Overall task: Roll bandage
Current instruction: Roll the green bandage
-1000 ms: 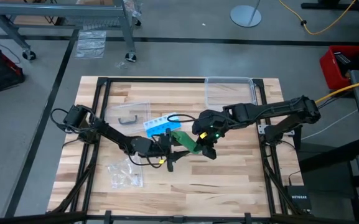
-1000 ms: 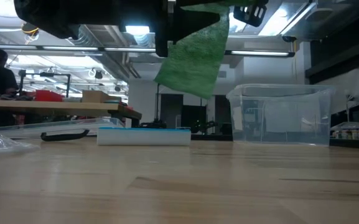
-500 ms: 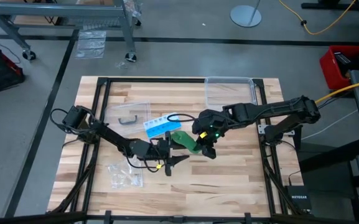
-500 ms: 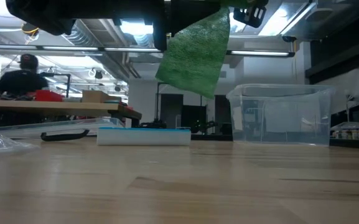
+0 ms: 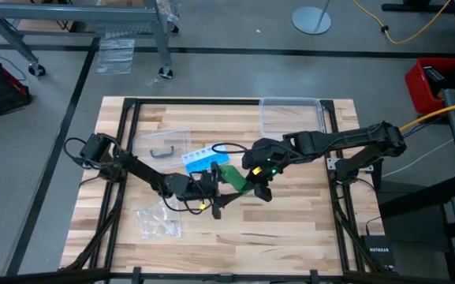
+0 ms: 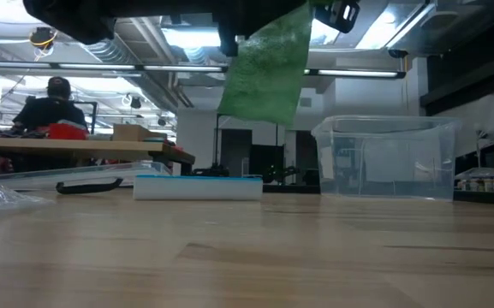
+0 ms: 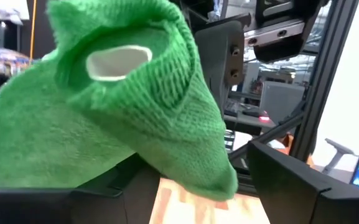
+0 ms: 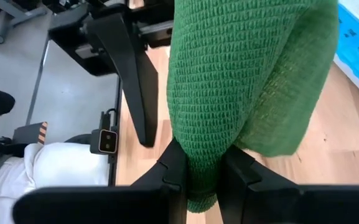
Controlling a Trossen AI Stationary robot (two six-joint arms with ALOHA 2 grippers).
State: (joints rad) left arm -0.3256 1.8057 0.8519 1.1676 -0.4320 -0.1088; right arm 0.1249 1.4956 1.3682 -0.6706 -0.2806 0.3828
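Observation:
The green bandage (image 5: 231,175) hangs in the air over the middle of the table. Its lower end (image 6: 264,103) is well clear of the tabletop. My right gripper (image 5: 256,189) comes in from the table's right and is shut on it. My left gripper (image 5: 221,192) comes from the left and stands open around the bandage's other end. In the left wrist view that end (image 7: 135,112) curls over into a loop. One left finger (image 8: 129,81) stands just beside the strip. My right gripper pinches a bunched, folded part of the bandage (image 8: 201,155) between its two fingers (image 8: 173,171). It comes slanting down from the table's right side. The strip is lifted clear and hangs slack past the fingers. My left gripper has the looped end between its open fingers; I cannot tell whether either finger touches it.
A clear plastic box (image 5: 292,116) stands at the far right of the table. A blue and white pill organizer (image 5: 199,160) lies just beyond the grippers. A small clear plastic bag (image 5: 158,222) lies near left. A person (image 6: 50,107) sits in the room behind.
The bandage's hanging end has risen a little and swung slightly, still clear of the table. Both grippers keep their places but the left one has opened wider.

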